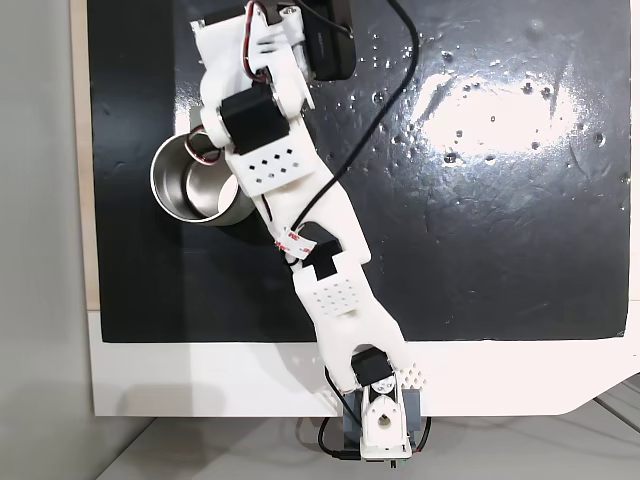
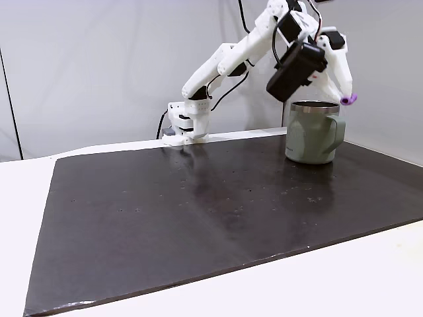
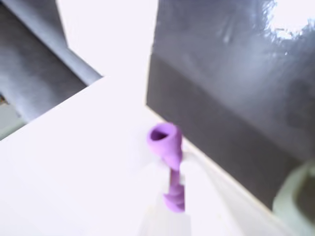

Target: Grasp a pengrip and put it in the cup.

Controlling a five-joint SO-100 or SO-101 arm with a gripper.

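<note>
The fingers [image 2: 346, 99] were closed on the purple pengrip [image 2: 349, 100], which jutted from their tip above the tabletop in a fixed view; in the wrist view the pengrip [image 3: 167, 162] stood out, blurred, between the pale fingers [image 3: 211, 196]. The pengrip hung in the air just beside the cup's [image 2: 313, 132] rim, on the handle side, and not yet over the opening as far as that view showed. From above, the arm [image 1: 300, 220] crossed the black mat [image 1: 480, 250] and covered part of the cup [image 1: 190, 185], whose steel interior looked empty. The grasp therefore appeared done and the carry nearly so. What seemed left was a short move to bring the pengrip over the cup's mouth, then the release. The cup stood upright near the mat's edge, with the mat's black surface around it.
</note>
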